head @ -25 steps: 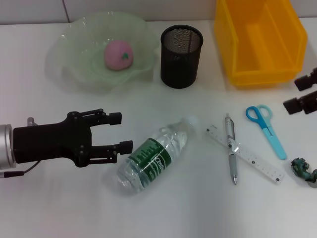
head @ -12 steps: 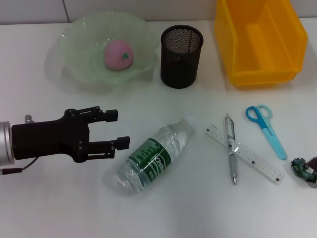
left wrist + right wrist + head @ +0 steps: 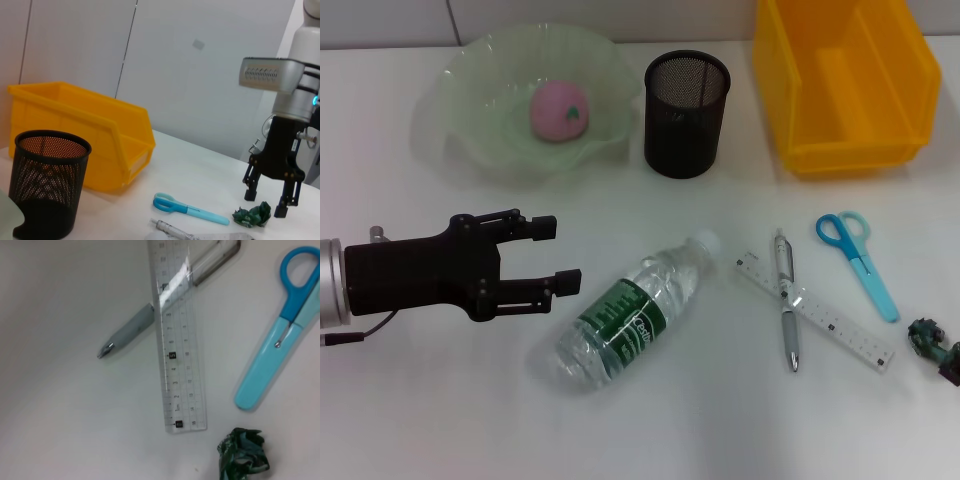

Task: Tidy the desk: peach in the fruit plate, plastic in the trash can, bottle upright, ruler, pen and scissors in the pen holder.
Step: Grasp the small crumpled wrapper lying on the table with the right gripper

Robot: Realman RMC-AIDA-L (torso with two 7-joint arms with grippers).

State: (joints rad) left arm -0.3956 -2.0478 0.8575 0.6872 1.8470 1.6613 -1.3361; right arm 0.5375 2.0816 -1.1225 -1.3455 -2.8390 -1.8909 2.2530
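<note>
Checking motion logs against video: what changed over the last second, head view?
The right hand left the head view's right edge and now hangs open over the crumpled plastic, not gripping it. The left hand backed off slightly from the lying bottle, open and empty. Unmoved: bottle, pen, ruler, scissors, peach in the fruit plate.

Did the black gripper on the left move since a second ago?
Yes, a little. The left gripper has backed away from the bottle, which has stayed lying where it was, so the gap between them is wider now. It is open and empty.
</note>
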